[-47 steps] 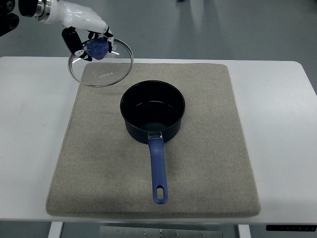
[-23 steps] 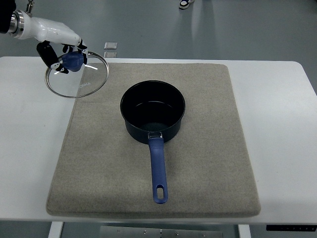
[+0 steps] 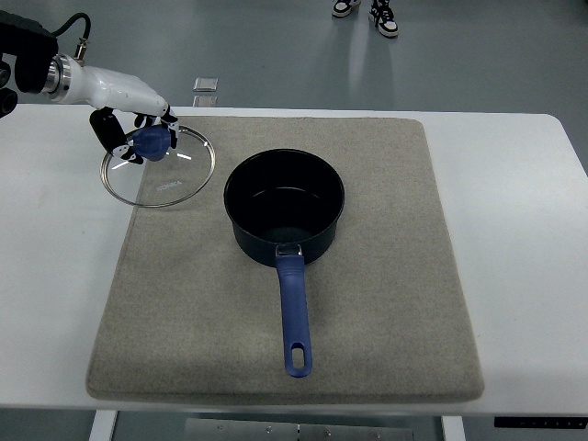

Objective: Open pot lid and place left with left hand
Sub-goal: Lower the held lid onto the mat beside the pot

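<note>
A dark blue pot (image 3: 284,207) with a long blue handle (image 3: 294,312) stands uncovered on the grey mat (image 3: 386,276), handle pointing toward me. My left hand (image 3: 138,138) comes in from the upper left and is shut on the blue knob (image 3: 152,142) of the glass lid (image 3: 170,179). The lid hangs over the mat's back left corner and the white table (image 3: 55,239), left of the pot and apart from it. The right arm does not show.
The mat covers most of the white table. A person's shoes (image 3: 367,11) stand on the floor beyond the table's far edge. A small grey square (image 3: 206,84) lies on the floor behind the table.
The lid first swung left, away from the pot. Since half a second ago it has come back slightly right and toward me, still held by its knob.
</note>
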Motion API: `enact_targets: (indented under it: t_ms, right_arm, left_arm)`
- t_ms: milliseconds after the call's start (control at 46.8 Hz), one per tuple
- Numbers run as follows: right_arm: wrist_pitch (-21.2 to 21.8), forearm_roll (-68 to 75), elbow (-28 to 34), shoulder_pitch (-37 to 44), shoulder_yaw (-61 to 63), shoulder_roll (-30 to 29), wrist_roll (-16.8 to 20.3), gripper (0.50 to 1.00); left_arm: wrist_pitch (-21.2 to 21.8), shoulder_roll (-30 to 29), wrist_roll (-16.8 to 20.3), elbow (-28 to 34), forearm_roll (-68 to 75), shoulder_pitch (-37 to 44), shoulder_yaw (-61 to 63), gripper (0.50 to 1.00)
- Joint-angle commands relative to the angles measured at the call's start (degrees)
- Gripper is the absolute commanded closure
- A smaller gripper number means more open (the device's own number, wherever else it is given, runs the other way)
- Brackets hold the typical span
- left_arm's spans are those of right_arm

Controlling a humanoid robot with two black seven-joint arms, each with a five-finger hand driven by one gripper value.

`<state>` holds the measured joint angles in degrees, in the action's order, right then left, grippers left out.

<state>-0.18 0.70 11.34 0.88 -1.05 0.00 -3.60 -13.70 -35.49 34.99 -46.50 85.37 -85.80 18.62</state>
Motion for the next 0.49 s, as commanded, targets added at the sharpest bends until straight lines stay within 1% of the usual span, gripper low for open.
enact_targets:
  t_ms: [0,128,470]
  right_arm:
    - [0.00,0.00,0.00,0.00,0.00,0.00,0.00,0.583]
    - [0.00,0.00,0.00,0.00,0.00,0.00,0.00,0.583]
    - [0.00,0.00,0.00,0.00,0.00,0.00,0.00,0.583]
  left_arm:
    - [0.86,1.38,0.01,0.79,-0.03,0.81,0.01,1.000]
    - [0.95,3.49,0.01,2.81,-0.03,1.08,0.01,1.000]
    - [1.31,4.02,0.01,3.70,-0.03,2.57,-0.08,1.000]
